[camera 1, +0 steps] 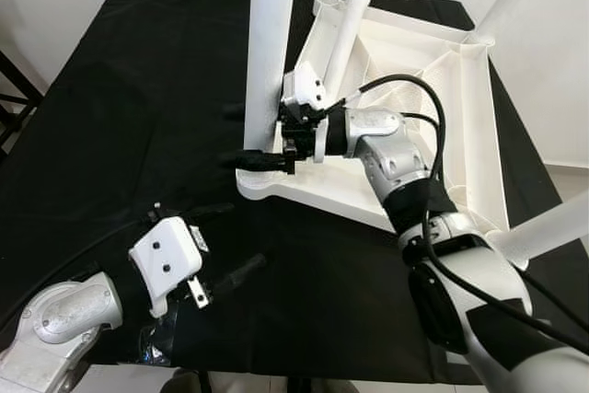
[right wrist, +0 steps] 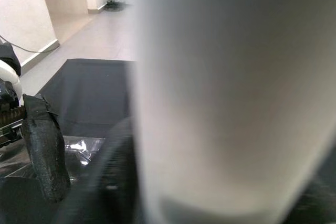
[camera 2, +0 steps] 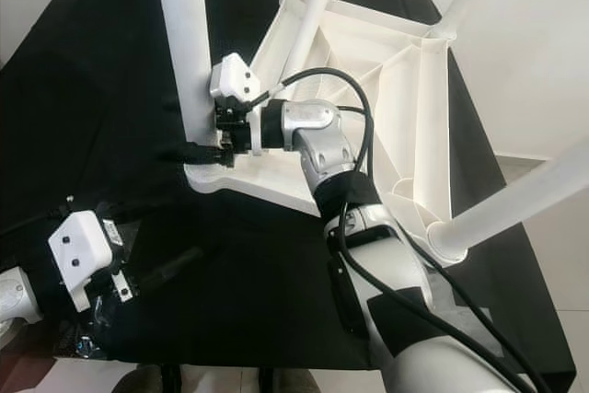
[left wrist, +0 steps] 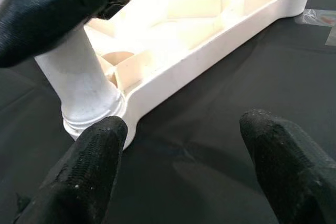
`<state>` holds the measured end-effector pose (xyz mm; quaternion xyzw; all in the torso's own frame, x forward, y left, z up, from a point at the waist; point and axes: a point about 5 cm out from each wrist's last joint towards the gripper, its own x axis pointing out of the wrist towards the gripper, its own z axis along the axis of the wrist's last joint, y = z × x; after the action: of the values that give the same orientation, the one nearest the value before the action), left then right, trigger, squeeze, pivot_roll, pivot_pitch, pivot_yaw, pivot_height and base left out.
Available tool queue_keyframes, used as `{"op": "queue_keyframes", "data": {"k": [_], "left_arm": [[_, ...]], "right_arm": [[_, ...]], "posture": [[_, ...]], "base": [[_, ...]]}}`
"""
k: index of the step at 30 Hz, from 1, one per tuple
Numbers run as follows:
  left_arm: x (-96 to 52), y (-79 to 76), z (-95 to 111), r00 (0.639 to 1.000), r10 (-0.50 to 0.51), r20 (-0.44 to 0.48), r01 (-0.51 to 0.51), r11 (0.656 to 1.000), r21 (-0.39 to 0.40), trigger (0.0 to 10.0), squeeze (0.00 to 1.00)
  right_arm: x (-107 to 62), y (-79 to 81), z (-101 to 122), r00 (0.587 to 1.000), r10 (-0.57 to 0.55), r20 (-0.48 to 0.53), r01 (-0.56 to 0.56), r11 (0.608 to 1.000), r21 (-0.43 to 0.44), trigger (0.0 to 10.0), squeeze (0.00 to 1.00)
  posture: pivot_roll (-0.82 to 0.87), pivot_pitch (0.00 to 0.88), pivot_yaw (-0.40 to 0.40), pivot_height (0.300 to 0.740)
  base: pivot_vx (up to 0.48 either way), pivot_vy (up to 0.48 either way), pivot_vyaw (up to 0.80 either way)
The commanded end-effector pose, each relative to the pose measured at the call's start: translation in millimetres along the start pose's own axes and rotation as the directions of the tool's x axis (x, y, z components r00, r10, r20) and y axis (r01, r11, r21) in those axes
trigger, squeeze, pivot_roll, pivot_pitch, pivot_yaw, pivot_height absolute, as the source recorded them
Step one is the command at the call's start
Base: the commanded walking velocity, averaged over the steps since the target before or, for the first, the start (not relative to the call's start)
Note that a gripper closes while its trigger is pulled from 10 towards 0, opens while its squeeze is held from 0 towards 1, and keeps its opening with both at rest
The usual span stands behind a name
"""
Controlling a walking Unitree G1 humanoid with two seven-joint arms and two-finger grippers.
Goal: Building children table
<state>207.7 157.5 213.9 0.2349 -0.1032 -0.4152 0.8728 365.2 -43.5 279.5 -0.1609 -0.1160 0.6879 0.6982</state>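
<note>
White round leg [camera 1: 270, 43] clasped by right gripper [camera 1: 262, 135]; left gripper [camera 1: 225, 246] spread over black cloth [camera 1: 120, 117].

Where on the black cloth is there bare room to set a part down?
Bare cloth lies left of the near leg, and in front of the tabletop, between the left gripper and the right arm. The tabletop corner where the right gripper meets the leg is crowded.

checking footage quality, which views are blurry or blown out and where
Right wrist view: the white leg sits so close it is a soft blur. Left wrist view: the upturned tabletop is overexposed in its ribbed middle, and the left gripper's fingertips are slightly soft. Both eye views: sharp and evenly lit, though the black cloth shows little detail.
</note>
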Motion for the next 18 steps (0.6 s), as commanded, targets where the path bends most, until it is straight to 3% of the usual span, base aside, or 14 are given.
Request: {"op": "queue_keyframes", "data": {"k": [1,5,8,9,10,11,12,13,14,15,16,18], "left_arm": [[-0.7,-4.4,0,1.0,-0.019,-0.009,0.019,1.0,0.0,10.0,0.0],[-0.3,-6.1,0,1.0,-0.02,-0.007,0.02,1.0,-0.003,10.0,0.0],[-0.4,-6.4,0,1.0,-0.021,-0.007,0.021,1.0,-0.004,10.0,0.0],[-0.1,-7.2,-1,1.0,-0.024,-0.006,0.024,1.0,-0.005,10.0,0.0],[-0.1,-7.2,-1,1.0,-0.024,-0.006,0.024,1.0,-0.005,10.0,0.0],[0.0,-8.0,-1,1.0,-0.026,-0.005,0.026,1.0,-0.006,10.0,0.0],[0.0,-8.0,-1,1.0,-0.026,-0.005,0.026,1.0,-0.006,10.0,0.0],[-1.5,-7.5,-1,1.0,-0.025,-0.008,0.025,1.0,-0.006,10.0,0.0],[-1.5,-7.5,-1,1.0,-0.025,-0.008,0.025,1.0,-0.006,10.0,0.0],[-2.3,-6.7,-1,1.0,-0.023,-0.01,0.023,1.0,-0.005,10.0,0.0],[-2.9,-6.4,-1,1.0,-0.025,-0.015,0.024,1.0,-0.003,10.0,0.0],[-2.9,-6.4,-1,1.0,-0.025,-0.015,0.024,1.0,-0.003,10.0,0.0]], "right_arm": [[5.9,5.2,-3,0.998,0.056,0.002,-0.056,0.998,0.003,0.0,0.0],[-6.5,1.6,-15,0.998,-0.059,-0.02,0.06,0.998,0.01,0.0,0.0],[-8.7,0.5,-18,0.996,-0.087,-0.025,0.087,0.996,0.012,0.0,0.0],[-12.3,-1.8,-22,0.985,-0.17,-0.041,0.171,0.985,0.022,0.0,0.0],[-12.3,-1.8,-22,0.985,-0.17,-0.041,0.171,0.985,0.022,0.0,0.0],[-14.0,-2.9,-30,0.956,-0.286,-0.065,0.289,0.957,0.039,0.0,0.0],[-14.0,-2.9,-30,0.956,-0.286,-0.065,0.289,0.957,0.039,0.0,0.0],[-8.7,14.1,-65,0.75,-0.632,-0.194,0.659,0.741,0.13,0.0,0.0],[-8.7,14.1,-65,0.75,-0.632,-0.194,0.659,0.741,0.13,0.0,0.0],[-12.0,29.1,-82,0.581,-0.76,-0.291,0.812,0.565,0.144,0.0,0.0],[-8.8,50.2,-91,0.527,-0.78,-0.338,0.847,0.513,0.136,0.0,0.0],[-8.8,50.2,-91,0.527,-0.78,-0.338,0.847,0.513,0.136,0.0,0.0]], "posture": [[0.15,0.258,-0.14,0.74],[0.15,0.251,-0.139,0.74],[0.15,0.251,-0.139,0.74],[0.15,0.25,-0.144,0.74],[0.15,0.25,-0.144,0.74],[0.15,0.248,-0.15,0.74],[0.15,0.248,-0.15,0.74],[0.14,0.253,-0.151,0.74],[0.14,0.253,-0.151,0.74],[0.14,0.253,-0.151,0.74],[0.16,0.254,-0.145,0.74],[0.16,0.254,-0.145,0.74]], "base": [[0.0,0.0,0.0],[0.0,0.0,0.0],[0.0,0.0,0.0],[0.0,0.0,0.0],[0.0,0.0,0.0],[0.0,0.0,0.0],[0.0,0.0,0.0],[0.0,0.0,0.0],[0.0,0.0,0.0],[0.0,0.0,0.0],[0.0,0.0,0.0],[0.0,0.0,0.0]]}}
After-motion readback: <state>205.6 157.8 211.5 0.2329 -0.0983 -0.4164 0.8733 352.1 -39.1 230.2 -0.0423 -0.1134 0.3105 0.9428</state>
